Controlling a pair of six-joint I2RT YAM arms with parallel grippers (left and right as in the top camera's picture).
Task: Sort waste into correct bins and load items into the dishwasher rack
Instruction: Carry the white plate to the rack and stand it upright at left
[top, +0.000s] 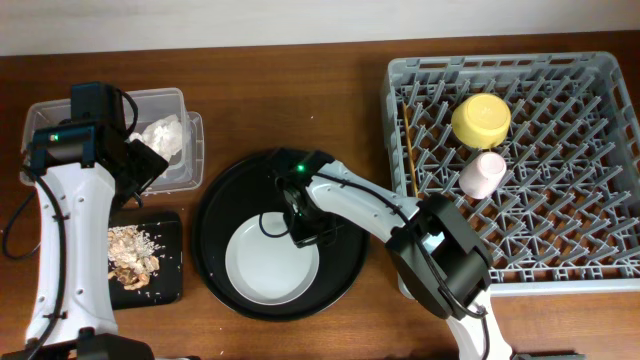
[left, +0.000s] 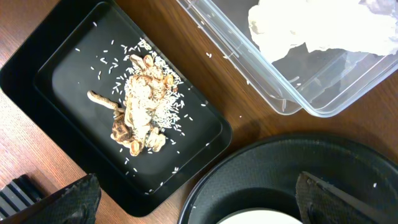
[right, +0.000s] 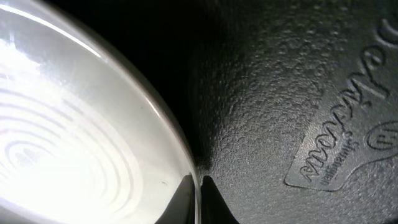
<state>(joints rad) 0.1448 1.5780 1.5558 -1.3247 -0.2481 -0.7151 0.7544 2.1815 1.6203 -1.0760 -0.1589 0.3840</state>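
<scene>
Your L arm (top: 62, 235) stands up the left side, white forearm link near vertical, black wrist bent over to the right at the top. L gripper (top: 148, 168) points down and right with jaws spread wide. In the wrist view its black fingertips (left: 68, 202) sit at opp. bottom corners w/ nothing btwn them. R arm (top: 355, 205) runs from its base at lower right, white link angled up-left, wrist turned down. R gripper (top: 305, 232) sits low, tips (right: 217, 208) nearly together, pinching the rim of the pale grey round plate (top: 270, 268).
</scene>
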